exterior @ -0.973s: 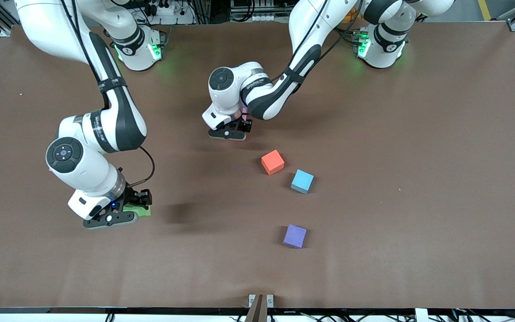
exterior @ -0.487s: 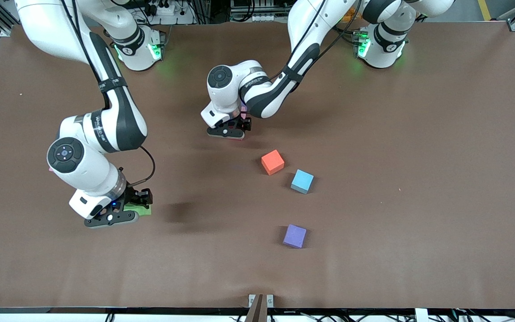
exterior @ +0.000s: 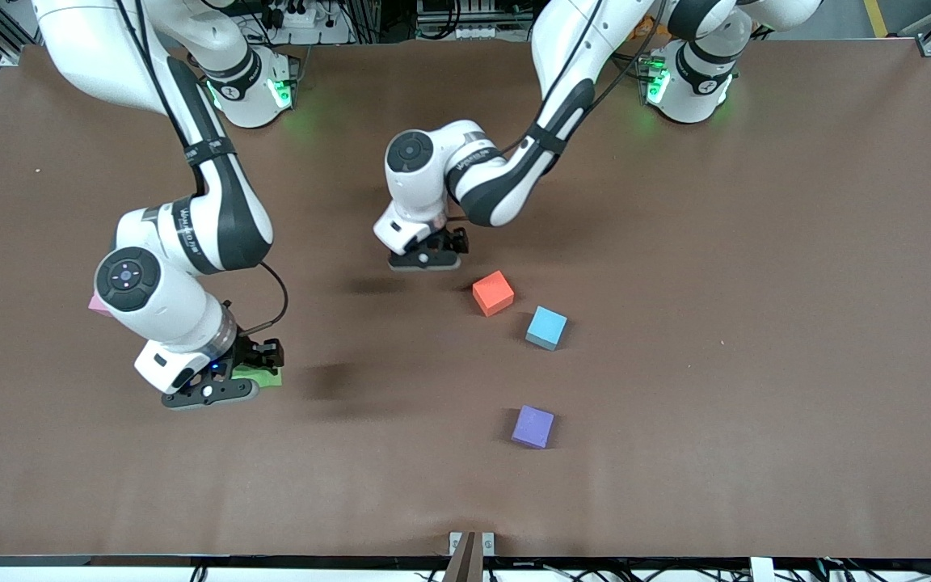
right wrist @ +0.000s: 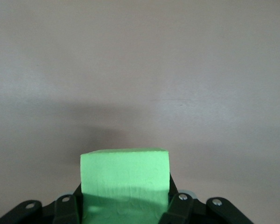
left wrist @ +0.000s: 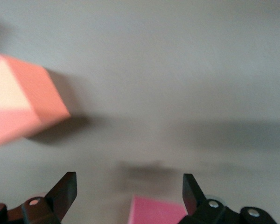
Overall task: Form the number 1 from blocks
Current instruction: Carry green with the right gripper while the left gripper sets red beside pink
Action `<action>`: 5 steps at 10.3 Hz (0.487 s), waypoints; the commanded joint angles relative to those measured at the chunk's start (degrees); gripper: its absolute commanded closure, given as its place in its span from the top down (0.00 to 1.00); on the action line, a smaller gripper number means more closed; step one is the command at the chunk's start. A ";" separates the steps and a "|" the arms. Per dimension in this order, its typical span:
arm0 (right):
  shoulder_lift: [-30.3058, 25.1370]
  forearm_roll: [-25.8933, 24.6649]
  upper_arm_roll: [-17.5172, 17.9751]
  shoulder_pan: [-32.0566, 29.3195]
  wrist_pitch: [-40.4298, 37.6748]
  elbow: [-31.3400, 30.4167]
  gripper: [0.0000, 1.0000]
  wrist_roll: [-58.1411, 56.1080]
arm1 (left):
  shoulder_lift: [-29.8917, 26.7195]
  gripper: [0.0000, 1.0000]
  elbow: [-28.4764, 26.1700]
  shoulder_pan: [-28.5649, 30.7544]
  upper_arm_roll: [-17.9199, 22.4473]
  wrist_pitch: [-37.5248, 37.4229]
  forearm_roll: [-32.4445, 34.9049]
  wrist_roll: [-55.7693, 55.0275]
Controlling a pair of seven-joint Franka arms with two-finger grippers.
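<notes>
Gripping a matte green foam cube (right wrist: 124, 179), right claw (exterior: 249, 373) (squeezed tight), left claw (left wrist: 129, 193) open and empty above a pink cube (left wrist: 156, 211).

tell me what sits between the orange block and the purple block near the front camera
The light blue block sits roughly between the orange block and the purple block, close beside the orange one; the front view shows it.

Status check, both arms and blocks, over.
Right pincer shut on green block. Left pincer open, over pink block, beside the orange block. Light blue block and purple block loose. Nothing blocking.
</notes>
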 commanded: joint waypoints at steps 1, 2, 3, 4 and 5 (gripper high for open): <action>-0.90 1.06 1.77 2.61 0.77 -2.18 0.00 8.13 | -1.05 1.00 -0.42 -0.04 4.27 -0.95 0.69 -5.53; -0.99 1.06 2.74 4.27 0.95 -3.06 0.00 12.01 | -1.14 1.00 -0.42 -0.04 6.20 -0.95 0.34 -7.03; -1.42 0.80 4.14 5.33 1.04 -4.37 0.00 15.53 | -1.14 1.00 -0.68 0.57 6.83 -1.04 0.33 -8.17; -1.95 0.54 5.90 6.30 2.86 -7.17 0.00 18.35 | -1.14 1.00 -1.11 1.71 6.75 -1.21 0.25 -8.10; -3.09 0.27 8.00 7.01 5.58 -10.59 0.00 21.77 | -1.14 1.00 -1.12 2.59 6.57 -1.30 0.16 -8.01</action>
